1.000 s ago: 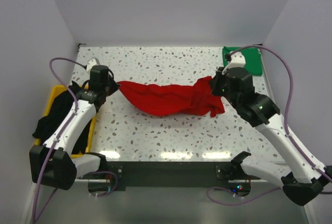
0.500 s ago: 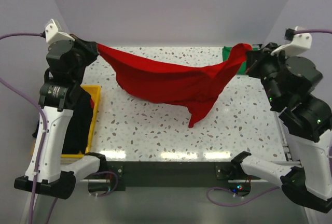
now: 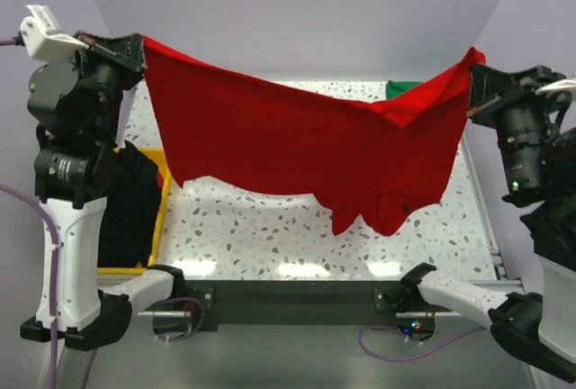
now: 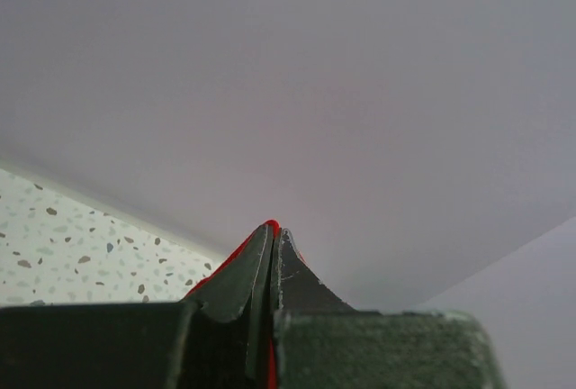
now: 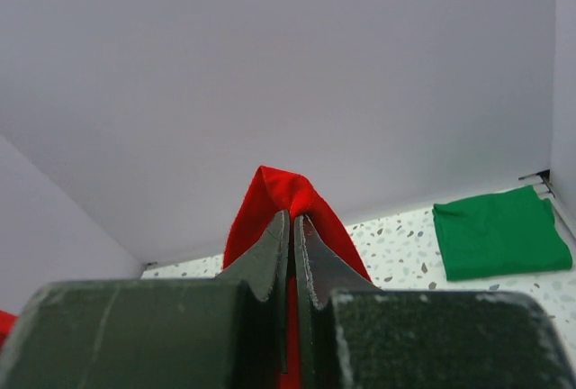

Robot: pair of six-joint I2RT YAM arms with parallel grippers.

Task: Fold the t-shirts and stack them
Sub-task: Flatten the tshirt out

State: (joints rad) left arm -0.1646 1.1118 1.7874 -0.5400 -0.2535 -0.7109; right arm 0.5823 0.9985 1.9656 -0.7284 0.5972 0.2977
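Red cloth hangs between my two grippers like a banner: the red t-shirt [image 3: 297,150] spans the top camera's view from upper left to upper right, held up over the speckled table [image 3: 270,245]. My left gripper [image 3: 135,47] is pinched tight on one end of it at the upper left of the frame. My right gripper [image 3: 474,92] is pinched tight on the other end at the upper right. In the left wrist view only a sliver of red shows between the closed fingertips; in the right one a larger fold rises above them. The top edge sags toward the middle. The lower hem is uneven, with a bunched lobe dangling lowest at lower centre-right; I cannot tell whether that lobe touches the table.

The step in hand, as I judge it, is spreading the shirt flat before folding. To do it well I should draw my grippers a little further apart so the upper edge goes taut, and hold both at the same height. Then I should lower the hanging hem onto the table first and lay the rest away from it, so the bunched lobe smooths out instead of being trapped underneath. My left hold looks thin, so a sharp tug could pull an end free.

The green t-shirt [image 3: 403,88] lies at the table's far right corner, partly hidden behind the red one, and I should land short of it. The black t-shirt [image 3: 130,200] sits in the yellow bin [image 3: 165,218] at the left edge.
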